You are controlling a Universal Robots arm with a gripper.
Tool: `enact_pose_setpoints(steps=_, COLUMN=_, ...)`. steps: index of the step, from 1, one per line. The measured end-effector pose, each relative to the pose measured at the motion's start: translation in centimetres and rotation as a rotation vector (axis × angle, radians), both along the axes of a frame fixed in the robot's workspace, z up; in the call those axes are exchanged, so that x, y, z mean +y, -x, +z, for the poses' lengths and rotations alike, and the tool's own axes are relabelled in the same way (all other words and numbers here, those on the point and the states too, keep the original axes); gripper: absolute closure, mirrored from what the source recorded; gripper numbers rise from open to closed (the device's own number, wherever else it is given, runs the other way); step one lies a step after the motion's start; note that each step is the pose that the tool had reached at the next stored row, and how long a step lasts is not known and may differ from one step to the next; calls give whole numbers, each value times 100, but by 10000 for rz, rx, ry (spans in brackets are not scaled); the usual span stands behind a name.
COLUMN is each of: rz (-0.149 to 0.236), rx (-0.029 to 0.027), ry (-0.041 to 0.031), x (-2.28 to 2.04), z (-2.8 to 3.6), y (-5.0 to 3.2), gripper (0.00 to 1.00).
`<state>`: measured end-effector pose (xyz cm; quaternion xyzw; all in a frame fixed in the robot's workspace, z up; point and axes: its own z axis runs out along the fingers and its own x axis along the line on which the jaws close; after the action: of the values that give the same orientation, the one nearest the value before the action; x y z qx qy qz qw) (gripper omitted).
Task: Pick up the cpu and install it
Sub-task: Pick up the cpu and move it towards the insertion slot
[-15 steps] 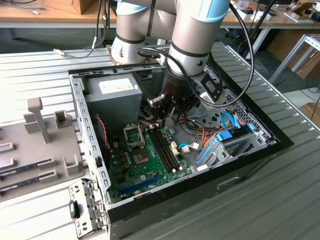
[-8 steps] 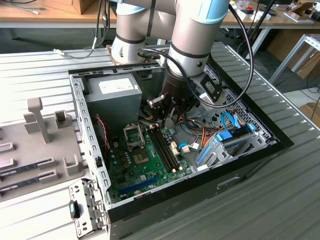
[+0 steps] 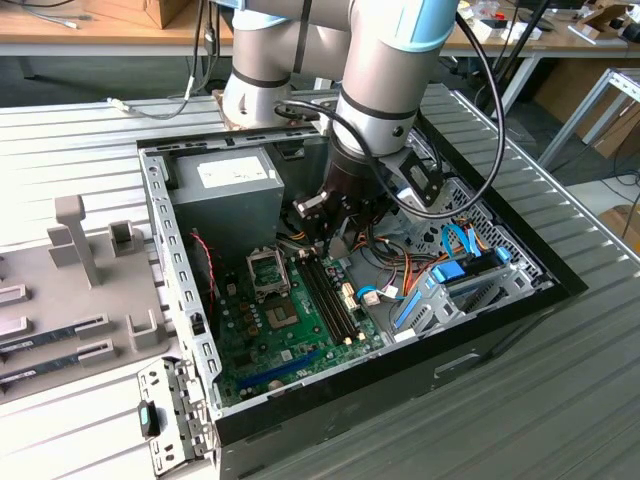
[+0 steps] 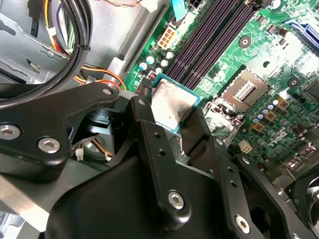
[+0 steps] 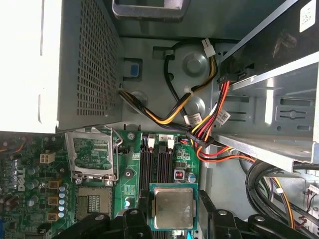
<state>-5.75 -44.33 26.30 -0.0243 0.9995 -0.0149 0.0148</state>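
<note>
- On the exterior view's left, grey holders (image 3: 75,240) stand on the bench (image 3: 60,140), beside the open computer case (image 3: 180,300).
- Inside the case, the power supply (image 3: 225,195) sits at the far end. In front of it lies the motherboard (image 3: 290,345), its socket (image 3: 280,316) open and bare.
- Further right, the hand (image 3: 340,225) hangs over the memory slots (image 3: 330,295). It is clamped on the edges of the cpu (image 4: 172,105), which is held clear of the board.
- The pick-up looks done. The cpu is beside the socket rather than in it, so it is not yet installed.
- At the far right, cables (image 3: 400,265) run towards the drive cage (image 3: 470,275).
</note>
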Motion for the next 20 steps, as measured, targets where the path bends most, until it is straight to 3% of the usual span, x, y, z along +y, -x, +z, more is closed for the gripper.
enact_pose_setpoints(steps=20, rz=0, rx=0, ry=0, x=0, z=-53, y=0, gripper=53)
